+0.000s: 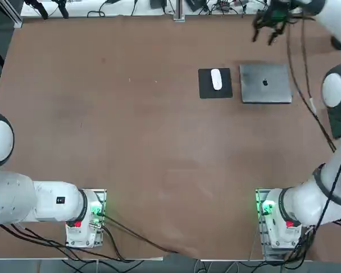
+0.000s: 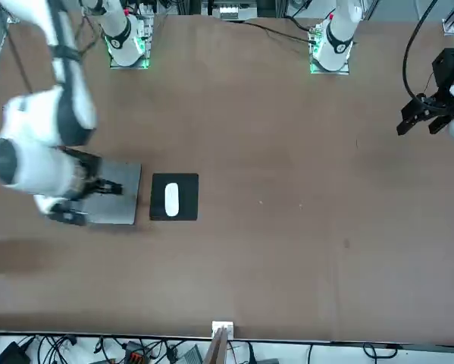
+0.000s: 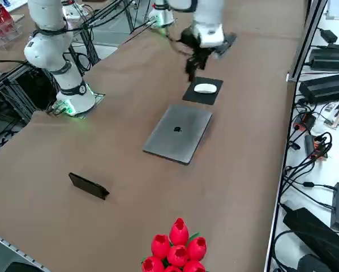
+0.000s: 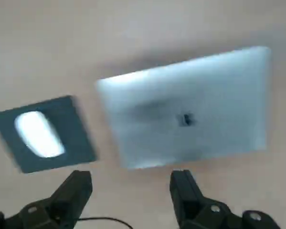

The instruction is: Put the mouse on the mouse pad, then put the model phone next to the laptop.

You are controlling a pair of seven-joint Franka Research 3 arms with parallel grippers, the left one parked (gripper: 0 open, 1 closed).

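Sitting right on the mouse pad is the mouse, roughly in the middle of the mat, lying lengthwise. The pad itself is just beside the laptop, with a thin strip of table between them, and the laptop lid is closed with the logo facing up. The model phone turns up in the right side view and, partly hidden by the arm, in the top view: it's lying flat on the table well apart from the laptop, off toward the near corner where a bunch of red tulips stands. So the phone isn't next to the laptop at all.

The right gripper is up in the air above the table, near the laptop's edge on the side away from the robot's bases. Its fingers are spread wide with nothing between them. The wrist camera looks down on the laptop and the pad.
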